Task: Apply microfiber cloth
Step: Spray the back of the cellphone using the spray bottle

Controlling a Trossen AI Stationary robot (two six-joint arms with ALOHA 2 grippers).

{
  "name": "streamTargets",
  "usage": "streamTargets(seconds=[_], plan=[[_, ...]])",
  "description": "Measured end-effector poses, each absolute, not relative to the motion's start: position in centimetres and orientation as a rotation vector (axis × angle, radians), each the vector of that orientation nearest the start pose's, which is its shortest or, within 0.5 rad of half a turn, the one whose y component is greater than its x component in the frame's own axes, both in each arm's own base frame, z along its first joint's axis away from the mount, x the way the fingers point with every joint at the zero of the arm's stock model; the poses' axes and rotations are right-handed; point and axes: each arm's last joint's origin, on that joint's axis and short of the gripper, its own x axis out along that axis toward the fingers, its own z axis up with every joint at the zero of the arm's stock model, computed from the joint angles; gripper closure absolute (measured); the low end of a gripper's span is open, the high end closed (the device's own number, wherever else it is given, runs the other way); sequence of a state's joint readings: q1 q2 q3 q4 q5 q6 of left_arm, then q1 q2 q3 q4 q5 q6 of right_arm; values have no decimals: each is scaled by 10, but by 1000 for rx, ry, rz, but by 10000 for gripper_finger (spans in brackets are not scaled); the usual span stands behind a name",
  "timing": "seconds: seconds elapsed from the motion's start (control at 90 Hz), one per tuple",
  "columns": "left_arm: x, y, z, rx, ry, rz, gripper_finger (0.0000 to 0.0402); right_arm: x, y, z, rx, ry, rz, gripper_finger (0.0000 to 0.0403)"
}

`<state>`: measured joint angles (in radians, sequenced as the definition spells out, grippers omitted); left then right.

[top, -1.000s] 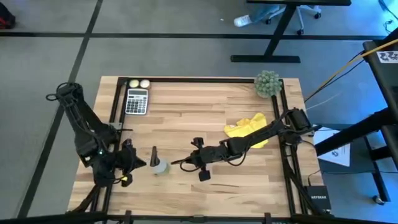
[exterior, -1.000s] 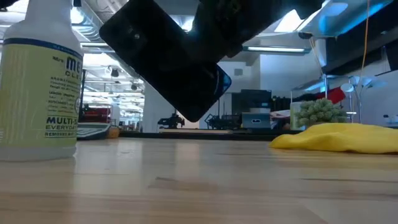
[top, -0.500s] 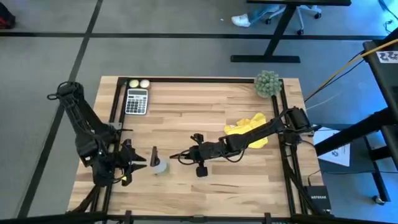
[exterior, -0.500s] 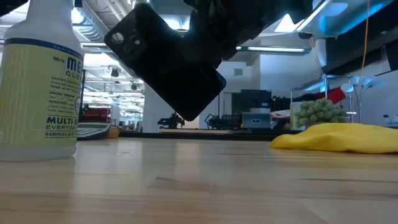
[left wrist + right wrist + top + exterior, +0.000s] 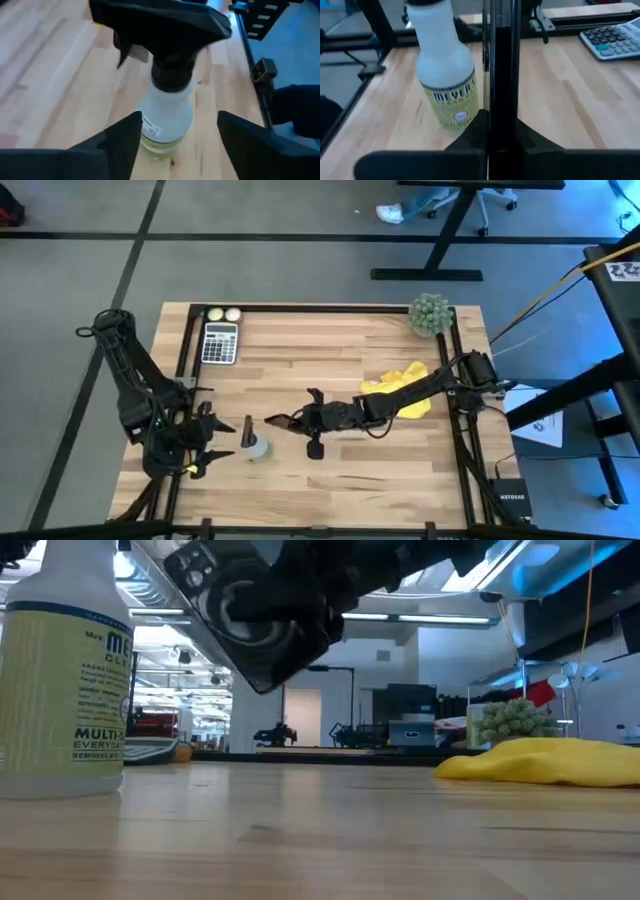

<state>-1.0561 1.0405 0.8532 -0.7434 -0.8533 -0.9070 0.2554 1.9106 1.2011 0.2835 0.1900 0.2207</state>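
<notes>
The yellow microfiber cloth (image 5: 400, 385) (image 5: 545, 760) lies crumpled on the wooden table right of centre, and my right arm passes above it. My right gripper (image 5: 305, 421) (image 5: 502, 135) is at mid-table, shut on a black smartphone (image 5: 282, 420) (image 5: 250, 625) held in the air. A spray bottle (image 5: 256, 446) (image 5: 165, 120) (image 5: 60, 670) stands upright near the front left. My left gripper (image 5: 222, 438) (image 5: 177, 130) is open, its fingers pointing at the bottle's body, and apart from it as far as I can see. My right gripper pinches the smartphone by its two flat faces near one end (image 5: 502, 115), between both fingers. The fingers come roughly level from the table's right. The phone sticks out past them toward the bottle, tilted, its back toward the near edge, and is clear of the table.
A calculator (image 5: 220, 342) and two pale balls (image 5: 223, 314) lie at the far left corner. A green plant ball (image 5: 430, 314) sits at the far right. Black frame rails (image 5: 455, 410) run along the table's sides. Bare wood lies between bottle and cloth.
My left gripper has opened beside the spray bottle, which stays standing. My right gripper has carried the smartphone toward the table's left, closer to the bottle. The phone has risen a little and turned in the air.
</notes>
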Motion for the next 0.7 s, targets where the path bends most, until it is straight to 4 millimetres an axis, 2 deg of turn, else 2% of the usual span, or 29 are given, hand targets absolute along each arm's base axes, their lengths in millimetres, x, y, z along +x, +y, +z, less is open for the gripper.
streamTargets(seconds=[0.311,0.511,0.7], plan=[[115,-152,275,-52,541,78,135,409,101,200,190,407,3,397],[117,-152,275,-97,540,91,135,409,101,200,190,406,0,397],[116,-151,275,-71,531,99,135,409,100,200,188,406,-7,397]])
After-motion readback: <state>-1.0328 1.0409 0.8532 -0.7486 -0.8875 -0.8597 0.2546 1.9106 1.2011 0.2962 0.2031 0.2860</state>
